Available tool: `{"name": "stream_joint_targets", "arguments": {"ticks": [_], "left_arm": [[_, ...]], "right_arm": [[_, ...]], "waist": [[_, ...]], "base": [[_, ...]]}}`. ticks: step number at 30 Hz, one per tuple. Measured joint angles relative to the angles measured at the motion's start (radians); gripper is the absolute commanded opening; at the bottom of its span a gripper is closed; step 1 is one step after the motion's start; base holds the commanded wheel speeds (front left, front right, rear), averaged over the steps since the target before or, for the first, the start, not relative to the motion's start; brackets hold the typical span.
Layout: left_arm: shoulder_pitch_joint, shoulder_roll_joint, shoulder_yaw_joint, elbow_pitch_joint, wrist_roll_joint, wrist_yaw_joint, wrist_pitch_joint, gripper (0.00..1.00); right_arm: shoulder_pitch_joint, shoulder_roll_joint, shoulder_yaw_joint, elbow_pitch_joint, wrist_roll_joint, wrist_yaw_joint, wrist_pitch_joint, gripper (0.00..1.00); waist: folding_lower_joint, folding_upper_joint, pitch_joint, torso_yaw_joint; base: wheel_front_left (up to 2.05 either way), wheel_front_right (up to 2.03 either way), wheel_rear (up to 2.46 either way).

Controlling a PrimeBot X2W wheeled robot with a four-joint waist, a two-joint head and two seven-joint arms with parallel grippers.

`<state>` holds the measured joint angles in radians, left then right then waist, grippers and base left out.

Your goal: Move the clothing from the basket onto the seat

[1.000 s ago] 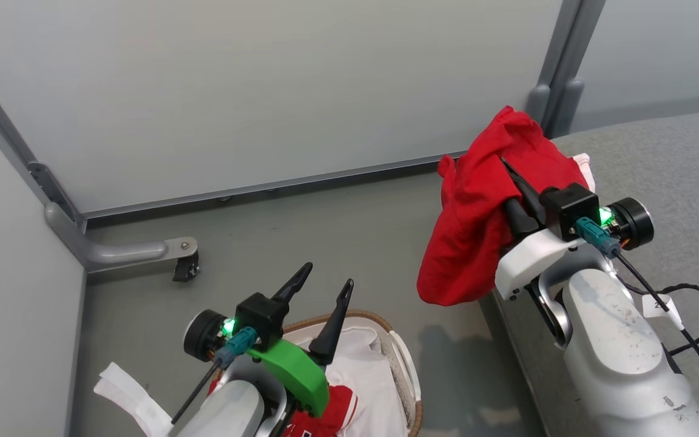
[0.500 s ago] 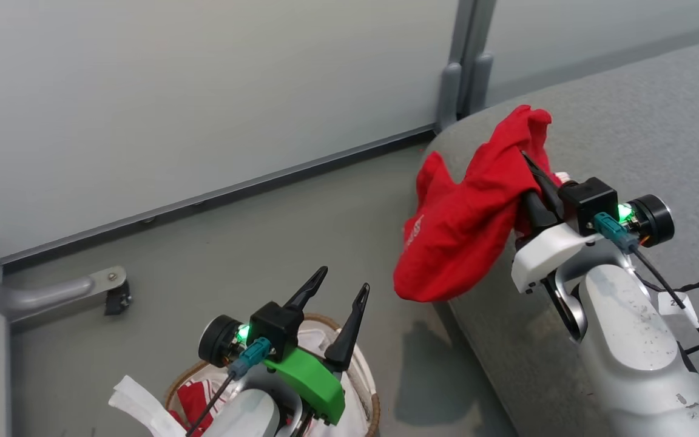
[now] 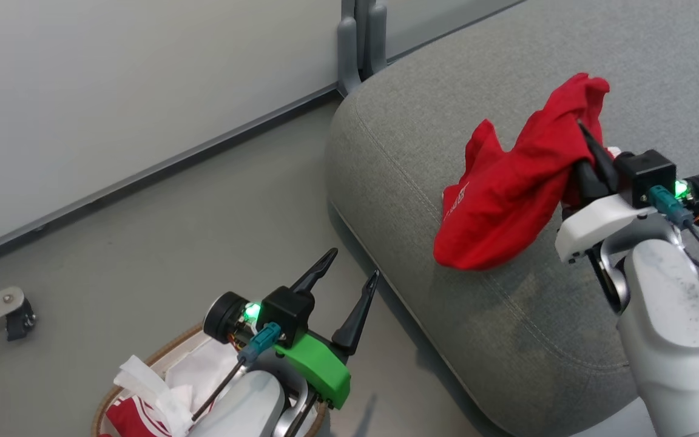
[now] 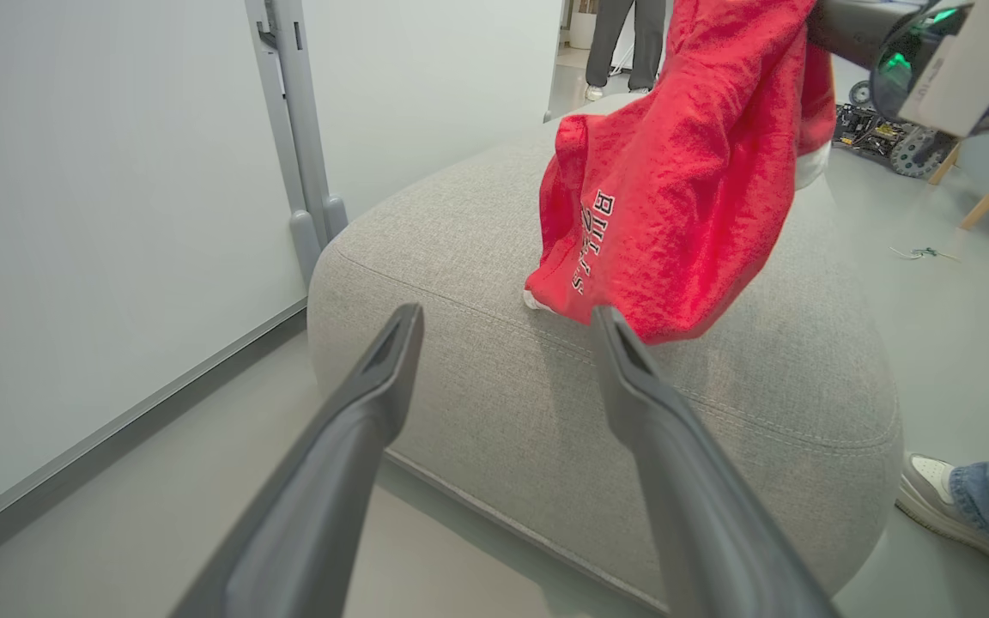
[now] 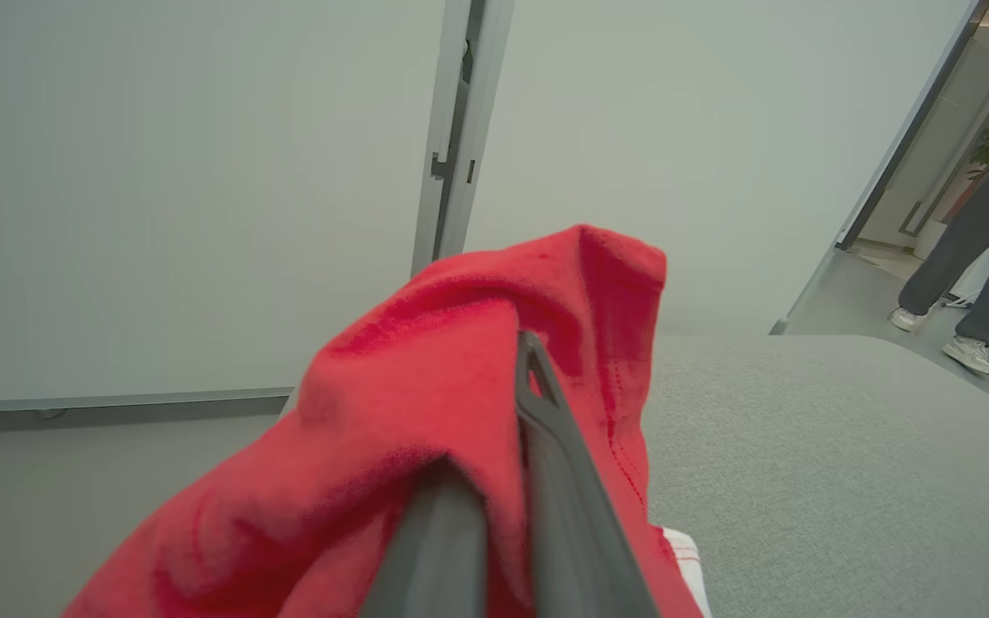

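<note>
We've got the right fingers (image 3: 595,155) clamped on a red jersey (image 3: 507,194), hanging above the seat (image 3: 446,121). Our left fingers (image 3: 358,309) are spread apart, empty, near the basket (image 3: 143,370); more red clothing (image 3: 134,419) inside.

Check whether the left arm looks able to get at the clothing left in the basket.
Probably yes. The left gripper is open and empty just above the basket, where red clothing lies exposed. It points away towards the seat, so it would have to pull back and dip.
</note>
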<state>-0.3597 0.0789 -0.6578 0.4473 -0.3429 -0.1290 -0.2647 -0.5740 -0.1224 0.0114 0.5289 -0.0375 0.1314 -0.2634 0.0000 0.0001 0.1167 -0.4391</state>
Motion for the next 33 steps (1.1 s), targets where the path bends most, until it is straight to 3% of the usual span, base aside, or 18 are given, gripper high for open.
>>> {"name": "stream_joint_targets", "arguments": {"ticks": [6,16,21,27,33], "left_arm": [[-0.065,0.033,-0.044,-0.015,0.012,0.0,0.0,1.0],[-0.212,0.097,-0.091,-0.076,0.041,0.0,0.0,1.0],[-0.249,0.129,-0.097,-0.109,0.058,0.0,0.0,1.0],[-0.289,0.149,-0.091,-0.129,0.076,0.0,0.0,1.0],[-0.297,0.15,-0.078,-0.134,0.079,0.007,0.0,1.0]], "right_arm": [[-0.135,-0.063,-0.021,0.05,0.013,0.0,0.0,0.0],[-0.53,-0.278,-0.062,0.185,0.022,0.0,0.0,0.0],[-0.637,-0.345,-0.104,0.251,0.016,0.0,0.0,0.0],[-0.66,-0.363,-0.158,0.324,-0.01,0.0,0.0,0.0],[-0.58,-0.3,-0.194,0.383,-0.026,0.0,0.0,0.0]], "waist": [[0.0,0.0,0.087,-0.012],[0.0001,0.0,0.301,0.039],[0.0001,0.0,0.415,0.076],[0.0002,0.0,0.542,0.124],[0.0002,0.0,0.641,0.175]], "base": [[0.0,0.0,0.0],[0.0,0.0,0.0],[0.0,0.0,0.0],[0.0,0.0,0.0],[0.0,0.0,0.0]]}}
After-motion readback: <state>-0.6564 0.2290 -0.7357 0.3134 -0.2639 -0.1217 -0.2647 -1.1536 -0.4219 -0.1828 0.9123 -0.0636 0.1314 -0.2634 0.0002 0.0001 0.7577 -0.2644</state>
